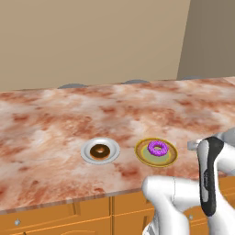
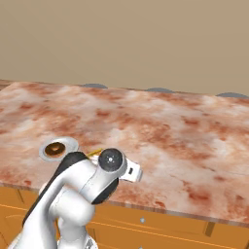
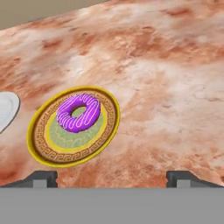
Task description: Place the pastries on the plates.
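Note:
The chocolate-brown doughnut [image 1: 99, 151] lies in the plain white-grey plate [image 1: 86, 148], left of centre on the counter. Just right of it, the purple-frosted doughnut [image 1: 157, 148] rests in the plate with the golden-yellow rim [image 1: 140, 155]. In the hand view that purple doughnut [image 3: 79, 113] sits slightly off-centre on its plate [image 3: 37, 144], and the white plate's edge [image 3: 6, 109] shows at the left. My gripper [image 3: 113, 178] hangs above the counter to the right of the yellow plate, open, with nothing between its fingertips [image 3: 41, 177]. In the right base view my arm hides most of the yellow plate; the brown doughnut [image 2: 54, 148] shows.
Both plates stand near the front edge of a wide pink marble counter [image 1: 55, 119]. Orange wooden drawers [image 1: 69, 220] run below it. A beige wall rises behind, with grey rounded shapes [image 1: 72, 86] peeking over the far edge.

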Robot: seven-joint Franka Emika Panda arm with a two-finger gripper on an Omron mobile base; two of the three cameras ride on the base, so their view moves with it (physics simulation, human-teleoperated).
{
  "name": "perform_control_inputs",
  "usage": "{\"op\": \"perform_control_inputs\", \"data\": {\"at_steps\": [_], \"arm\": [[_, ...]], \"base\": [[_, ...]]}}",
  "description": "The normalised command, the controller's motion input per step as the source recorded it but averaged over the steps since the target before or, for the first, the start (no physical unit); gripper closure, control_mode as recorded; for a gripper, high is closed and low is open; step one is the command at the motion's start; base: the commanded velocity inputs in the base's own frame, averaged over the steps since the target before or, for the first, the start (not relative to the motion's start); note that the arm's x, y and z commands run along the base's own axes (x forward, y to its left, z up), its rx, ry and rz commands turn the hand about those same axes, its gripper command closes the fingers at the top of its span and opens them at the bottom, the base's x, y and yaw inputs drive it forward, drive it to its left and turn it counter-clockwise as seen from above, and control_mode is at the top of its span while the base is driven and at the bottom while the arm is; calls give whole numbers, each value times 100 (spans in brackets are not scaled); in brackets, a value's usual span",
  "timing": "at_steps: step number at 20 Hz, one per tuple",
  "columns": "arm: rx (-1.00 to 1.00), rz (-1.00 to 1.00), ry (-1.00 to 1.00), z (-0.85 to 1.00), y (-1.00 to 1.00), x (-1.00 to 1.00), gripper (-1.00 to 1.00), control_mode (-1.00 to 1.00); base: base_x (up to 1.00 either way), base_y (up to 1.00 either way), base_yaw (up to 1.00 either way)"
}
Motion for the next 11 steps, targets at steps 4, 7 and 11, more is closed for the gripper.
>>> {"op": "perform_control_inputs", "data": {"at_steps": [4, 7, 11], "arm": [[-17, 16, -31, 0, 97, -100, -100, -100], [-16, 17, -41, -18, 100, -100, -100, -100], [-3, 6, -88, -40, 46, -100, -100, -100]], "base": [[0, 0, 0], [0, 0, 0], [0, 0, 0]]}}
